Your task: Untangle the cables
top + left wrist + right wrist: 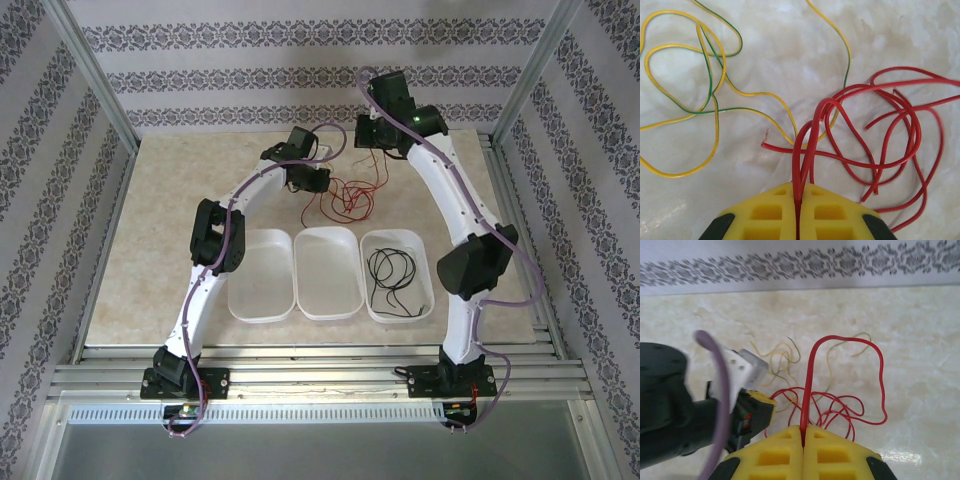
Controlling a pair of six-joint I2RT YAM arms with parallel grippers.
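A loose tangle of red cables (347,200) lies on the marble tabletop behind the trays, mixed with yellow-green cables (715,115). My left gripper (799,192) is low over the heap and shut on a doubled loop of red cable (880,125). In the top view the left gripper (318,186) is at the tangle's left edge. My right gripper (803,432) is shut on a single red strand (810,370) that arches up and falls back into the pile. From above, the right gripper (374,143) is behind the tangle. A black cable (392,272) lies coiled in the right tray.
Three white trays stand in a row in front of the tangle: left (236,300), middle (298,280), right (432,300). The patterned back wall (800,265) runs close behind the cables. The left gripper body (752,410) sits well below the right fingers.
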